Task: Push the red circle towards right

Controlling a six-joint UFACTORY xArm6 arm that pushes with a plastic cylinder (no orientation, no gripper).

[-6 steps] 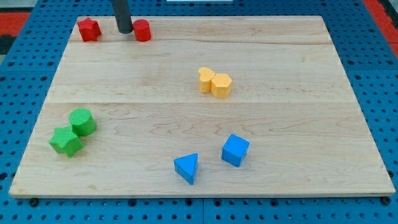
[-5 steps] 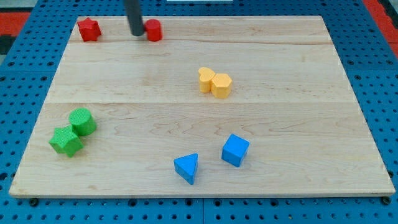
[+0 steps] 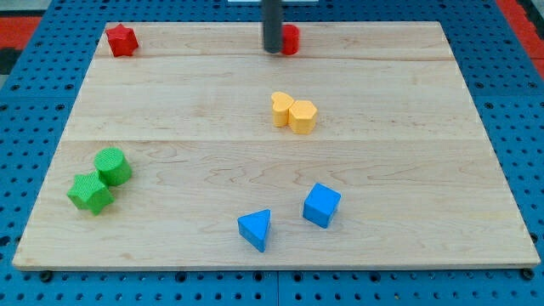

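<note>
Camera view takes in the whole wooden tabletop (image 3: 170, 93) from above its near edge, resting on a blue pegboard (image 3: 510, 102). Starting at the view's left, a green star block (image 3: 90, 193) sits near the lower left corner, touching a green cylinder (image 3: 112, 166) just above and to its right. Up in the top left corner, well apart from everything else, is a red star block (image 3: 121, 40). Moving along, a blue triangle block (image 3: 255, 229) lies near the view's bottom edge, a little left of centre. At the view's top, the dark rod comes down from beyond the frame and my tip (image 3: 272, 51) rests on the wood, pressed against the left side of the red circle (image 3: 289, 39), which stands close to the top edge, about midway across the board; the rod hides the block's left part. No hand shows on this arm, only the plain rod, so nothing can be said of open or closed. Below the red circle, around the middle of the board, two yellow blocks touch each other: a yellow heart-like block (image 3: 281, 109) on the left and a yellow hexagon block (image 3: 303, 116) on the right. Lower down, a blue cube (image 3: 321, 205) stands just right of the blue triangle block, near it but apart.
</note>
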